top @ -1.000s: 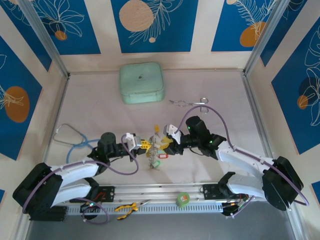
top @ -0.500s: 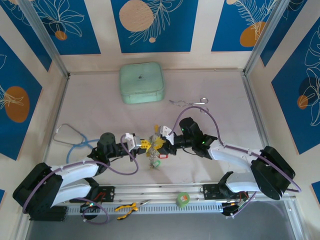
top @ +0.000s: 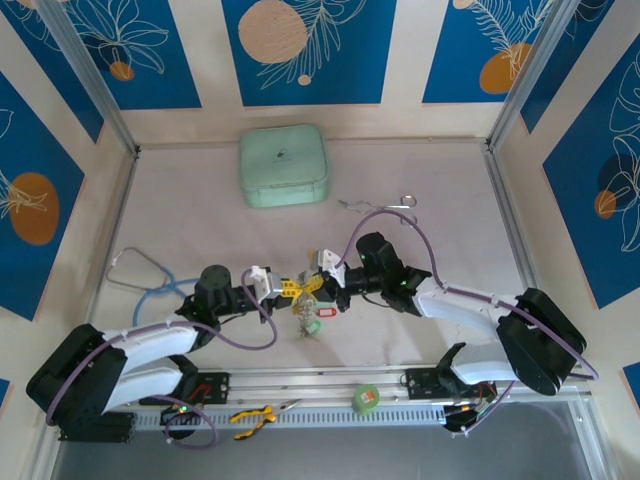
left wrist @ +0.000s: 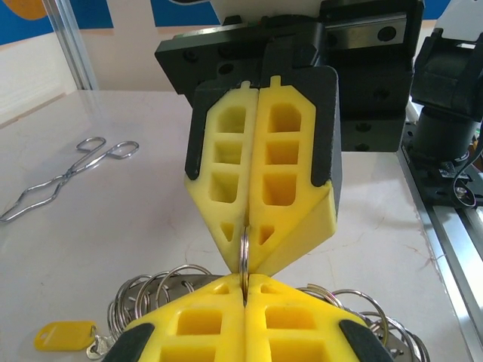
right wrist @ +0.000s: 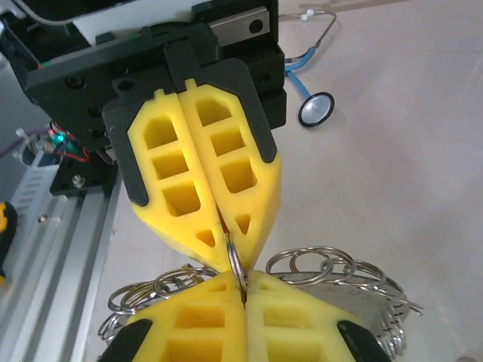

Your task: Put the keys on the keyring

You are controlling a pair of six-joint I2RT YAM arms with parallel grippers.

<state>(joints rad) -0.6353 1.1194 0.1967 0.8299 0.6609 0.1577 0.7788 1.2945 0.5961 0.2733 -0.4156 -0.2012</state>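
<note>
1. Silvery metal, seen edge-on as a thin line, the keyring [left wrist: 244, 256] sits over the middle of the counter [top: 200, 220], caught between two claw tips that meet nose to nose.
2. The left claw [left wrist: 245, 294] is together, its yellow fingers clamped on one side of the keyring.
3. The right claw [right wrist: 243, 290] is together too, clamped on the opposite side of the same ring.
4. A cluster of small wire rings [right wrist: 309, 264] fans out around the tips.
5. The keys [top: 305, 318] bunch just near-side of the claws, with a red tag [top: 322, 312] and a green tag [top: 312, 327]. A yellow tag [left wrist: 64, 334] shows beside the rings.
6. Farther out, forceps [top: 380, 206] lie beyond the right arm and a blue-tubed stethoscope [top: 145, 280] lies beside the left arm.
7. A mint-green case [top: 284, 165] rests at the far edge, well apart.
</note>
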